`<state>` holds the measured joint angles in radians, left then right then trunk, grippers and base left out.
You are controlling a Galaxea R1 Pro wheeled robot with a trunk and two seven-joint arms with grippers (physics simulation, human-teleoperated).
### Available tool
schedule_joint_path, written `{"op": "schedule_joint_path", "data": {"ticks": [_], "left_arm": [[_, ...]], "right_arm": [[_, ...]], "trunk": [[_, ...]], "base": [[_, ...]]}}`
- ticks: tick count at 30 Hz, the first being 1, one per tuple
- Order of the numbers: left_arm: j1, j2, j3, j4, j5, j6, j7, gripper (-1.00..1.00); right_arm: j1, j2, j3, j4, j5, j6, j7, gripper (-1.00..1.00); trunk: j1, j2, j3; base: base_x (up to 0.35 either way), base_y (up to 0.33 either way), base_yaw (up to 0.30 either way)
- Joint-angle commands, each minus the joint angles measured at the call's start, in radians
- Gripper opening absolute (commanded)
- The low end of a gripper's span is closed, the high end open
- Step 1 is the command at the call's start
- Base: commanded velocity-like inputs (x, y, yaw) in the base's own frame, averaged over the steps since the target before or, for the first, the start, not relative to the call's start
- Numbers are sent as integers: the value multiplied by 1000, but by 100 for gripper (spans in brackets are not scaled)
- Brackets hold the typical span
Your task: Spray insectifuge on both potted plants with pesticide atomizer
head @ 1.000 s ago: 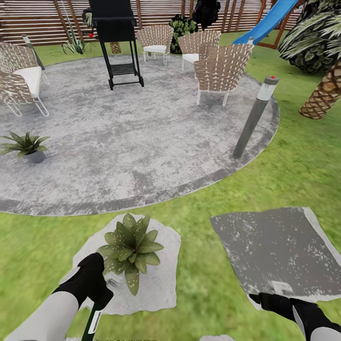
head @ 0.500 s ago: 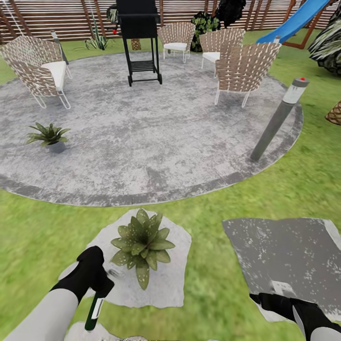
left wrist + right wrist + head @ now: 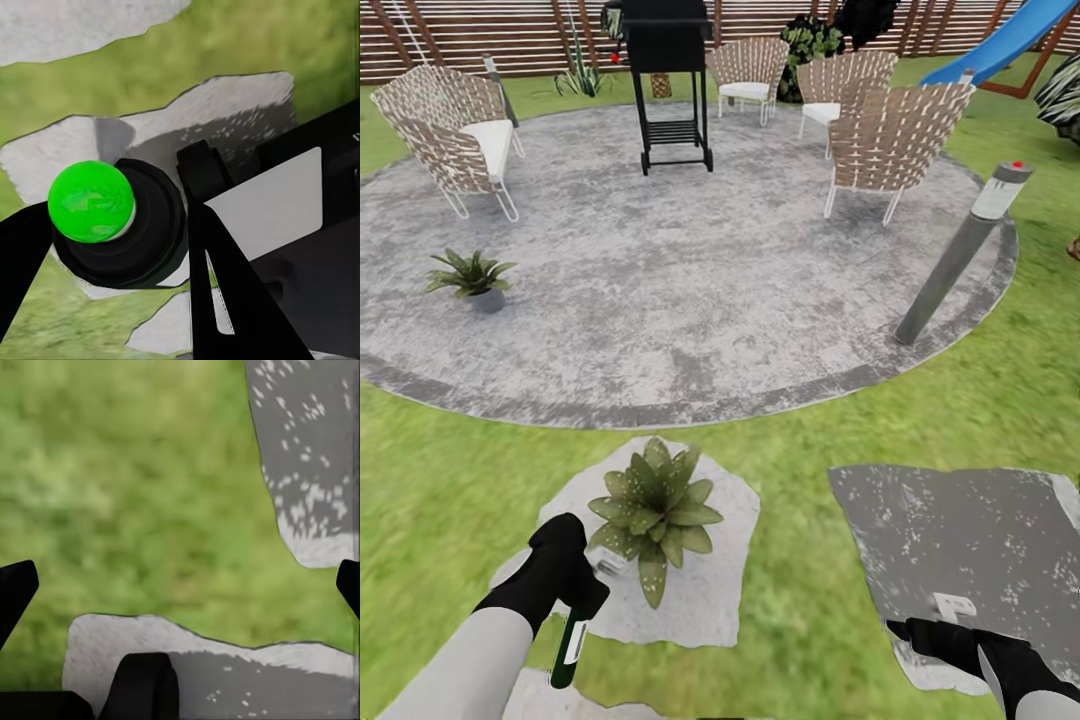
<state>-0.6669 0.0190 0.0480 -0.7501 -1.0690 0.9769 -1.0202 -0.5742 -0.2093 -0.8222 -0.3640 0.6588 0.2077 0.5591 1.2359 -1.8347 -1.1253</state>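
My left gripper point(image 3: 573, 598) is shut on the pesticide atomizer point(image 3: 569, 646), whose dark green lower part hangs below my hand while the white nozzle points at the near potted plant point(image 3: 654, 508). That plant stands on a pale stepping stone point(image 3: 710, 590), just right of the gripper. In the left wrist view the atomizer point(image 3: 91, 201) shows end-on as a green cap in a black collar between the fingers point(image 3: 217, 262). The second potted plant point(image 3: 473, 276) sits on the left side of the round patio point(image 3: 690, 310). My right gripper point(image 3: 908, 630) hangs open and empty low over grass; its fingertips point(image 3: 16, 589) stand wide apart.
A dark grey stepping stone point(image 3: 960, 540) lies right of the near plant. A leaning grey bollard light point(image 3: 960, 250) stands at the patio's right edge. Wicker chairs point(image 3: 455, 135) point(image 3: 895, 135), a black grill point(image 3: 665, 70), a blue slide point(image 3: 1000, 45) and the fence stand farther back.
The whole picture has shifted rightward and the far things have risen, so the camera has moved. My left gripper still holds the atomizer beside the near plant; the right arm has not moved.
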Motion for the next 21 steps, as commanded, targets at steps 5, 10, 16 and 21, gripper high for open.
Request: {"op": "schedule_joint_path", "data": {"ticks": [5, 10, 16, 21], "left_arm": [[0, -1, 4, -1, -9, 5, -11, -100], [0, -1, 4, -2, -9, 5, -11, -100], [0, -1, 6, -2, -9, 5, -11, -100], [0, -1, 10, -14, -9, 5, -11, -100]], "right_arm": [[-1, 0, -8, -1, 5, 4, 7, 100], [-1, -5, -9, -1, 5, 4, 12, 100], [-1, -4, -9, -1, 5, 4, 9, 100], [-1, -4, -8, -1, 5, 4, 7, 100]], "trunk": [[0, 0, -1], [0, 0, -1], [0, 0, -4], [0, 0, -7]], "base": [[0, -313, 5], [0, -285, 0], [0, -275, 188], [0, -160, 244]]}}
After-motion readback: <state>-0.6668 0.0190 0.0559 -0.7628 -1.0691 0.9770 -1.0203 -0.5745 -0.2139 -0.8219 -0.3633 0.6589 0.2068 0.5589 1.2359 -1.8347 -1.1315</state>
